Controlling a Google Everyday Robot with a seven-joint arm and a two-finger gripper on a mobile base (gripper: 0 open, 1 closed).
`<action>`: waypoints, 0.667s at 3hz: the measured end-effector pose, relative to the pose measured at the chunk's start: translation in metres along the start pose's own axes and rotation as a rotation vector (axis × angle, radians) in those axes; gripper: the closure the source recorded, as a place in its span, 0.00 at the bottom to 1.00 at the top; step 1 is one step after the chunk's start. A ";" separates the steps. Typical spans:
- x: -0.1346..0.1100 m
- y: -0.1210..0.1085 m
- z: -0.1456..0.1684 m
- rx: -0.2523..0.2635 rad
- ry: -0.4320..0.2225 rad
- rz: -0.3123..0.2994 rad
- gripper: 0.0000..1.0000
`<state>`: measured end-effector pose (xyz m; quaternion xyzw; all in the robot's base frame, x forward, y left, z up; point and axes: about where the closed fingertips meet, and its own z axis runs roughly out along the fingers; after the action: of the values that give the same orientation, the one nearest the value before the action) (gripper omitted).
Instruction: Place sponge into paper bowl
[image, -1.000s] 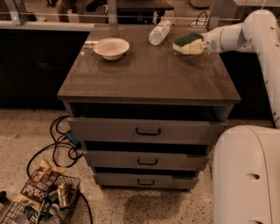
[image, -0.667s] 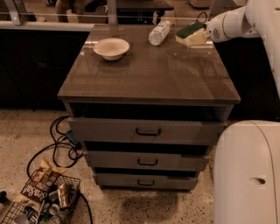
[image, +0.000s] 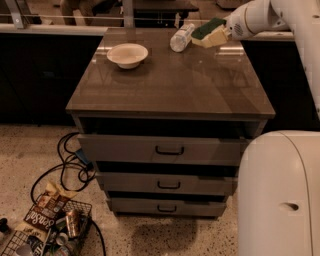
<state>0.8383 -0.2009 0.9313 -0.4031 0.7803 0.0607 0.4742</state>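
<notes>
1. Over the back corner of the cabinet (image: 170, 90), my gripper (image: 224, 34) pinches the sponge (image: 209, 31), apparently clear of the top, just beside the bottle (image: 181, 37).
2. I hold it high to cross to the paper bowl (image: 127, 54), well apart.

No writing here can be read for certain.

A snack bag (image: 41, 212) on the floor at the near left carries pale script on a dark round badge, too small to make out. The label of the clear bottle (image: 181, 36) lying at the far side of the worktop (image: 170, 85) is equally unreadable. The gripper (image: 223, 34) hangs over the far right, clamped on the sponge (image: 210, 32).
</notes>
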 end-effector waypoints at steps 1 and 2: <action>-0.020 0.023 0.020 -0.065 -0.013 -0.043 1.00; -0.041 0.051 0.044 -0.137 -0.019 -0.092 1.00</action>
<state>0.8428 -0.1229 0.9251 -0.4694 0.7504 0.0958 0.4554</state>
